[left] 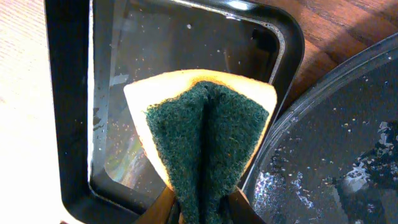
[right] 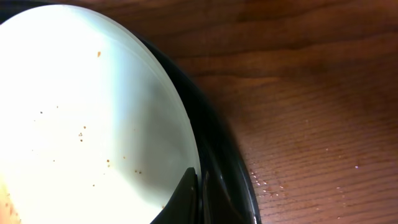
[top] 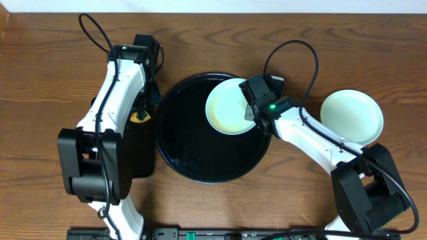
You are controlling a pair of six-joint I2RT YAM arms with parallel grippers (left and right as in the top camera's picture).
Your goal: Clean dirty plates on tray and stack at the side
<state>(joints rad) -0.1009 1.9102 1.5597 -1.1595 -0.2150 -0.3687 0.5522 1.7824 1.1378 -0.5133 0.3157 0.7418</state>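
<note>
A brown wood-grain bench (top: 40, 80) fills the overhead frame. At its centre sits the round black tray (top: 193, 160), glossy and speckled with droplets. A smaller rectangular tray (left: 68, 124) lies just left of it. The pale yellow plate (top: 227, 107) sits in the round tray's upper right, its rim pinched by the right pincer (top: 252, 115). A pale blue plate (top: 352, 117) rests on the bench at far right. The left pincer (left: 202, 208) squeezes a folded sponge (left: 208, 143).

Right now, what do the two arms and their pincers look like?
Left arm and right arm: white shells, black joints, bulky black bases. A thin black cable loops off each wrist. A green light glows on the right one. Left pincer and right pincer have dark fingers.
</note>
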